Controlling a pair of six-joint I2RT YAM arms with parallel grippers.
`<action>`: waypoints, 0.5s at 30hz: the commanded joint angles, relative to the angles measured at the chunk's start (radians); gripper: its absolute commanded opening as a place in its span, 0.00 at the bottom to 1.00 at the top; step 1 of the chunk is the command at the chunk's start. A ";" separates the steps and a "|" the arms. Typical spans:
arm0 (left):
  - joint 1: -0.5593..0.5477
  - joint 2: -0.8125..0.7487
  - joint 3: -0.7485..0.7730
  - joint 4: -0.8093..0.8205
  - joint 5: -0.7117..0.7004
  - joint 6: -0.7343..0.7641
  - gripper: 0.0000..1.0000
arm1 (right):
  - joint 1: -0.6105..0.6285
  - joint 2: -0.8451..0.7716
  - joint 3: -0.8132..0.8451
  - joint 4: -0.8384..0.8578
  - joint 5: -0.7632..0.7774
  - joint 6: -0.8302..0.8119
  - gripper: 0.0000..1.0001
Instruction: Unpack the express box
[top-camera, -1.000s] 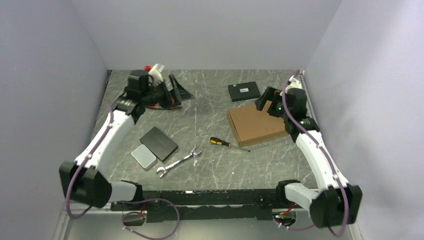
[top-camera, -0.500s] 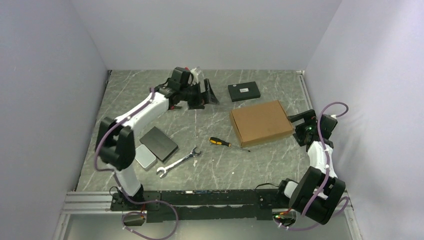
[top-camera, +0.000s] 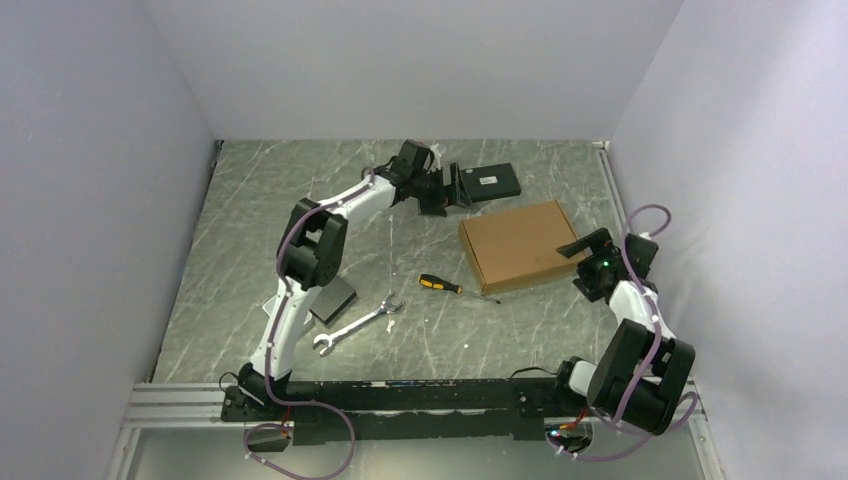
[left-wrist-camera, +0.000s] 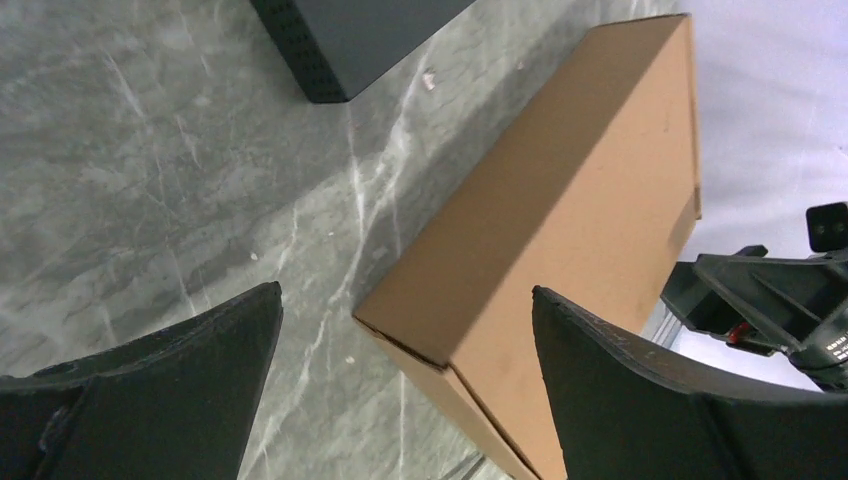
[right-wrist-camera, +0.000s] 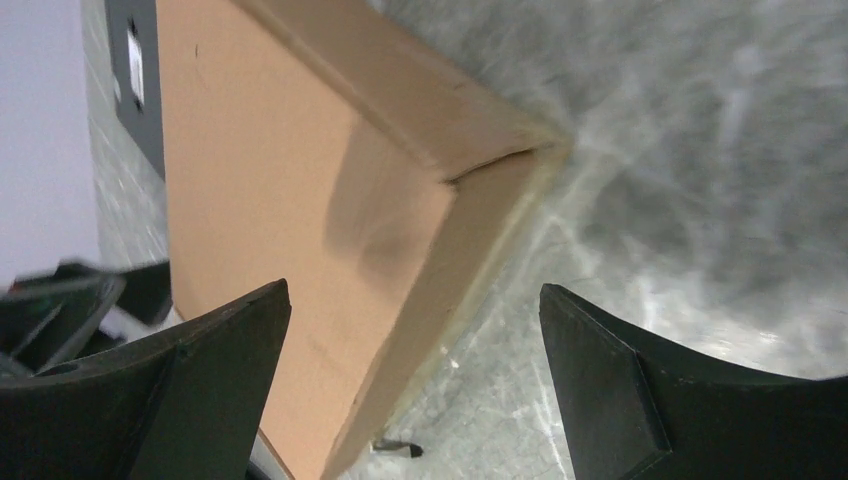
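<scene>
Tabletop: right arm nearer express box

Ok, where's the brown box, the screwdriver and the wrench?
express box (top-camera: 522, 245), top view, middle of its flat top.
screwdriver (top-camera: 455, 289), top view, the shaft just past the handle.
wrench (top-camera: 358, 325), top view, middle of its shaft.

Left claw and right claw both spread wide.

Express box: plain brown cardboard, flat rectangular, lid shut, lying flat on bench, just right of screwdriver.
</scene>
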 joint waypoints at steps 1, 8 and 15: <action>-0.010 0.034 0.022 0.111 0.115 -0.059 0.99 | 0.141 0.054 0.076 0.034 -0.038 -0.115 1.00; -0.036 -0.107 -0.286 0.281 0.144 -0.152 0.91 | 0.310 0.162 0.189 0.041 -0.062 -0.183 1.00; -0.040 -0.229 -0.479 0.281 0.169 -0.154 0.86 | 0.310 0.225 0.283 0.019 -0.139 -0.203 1.00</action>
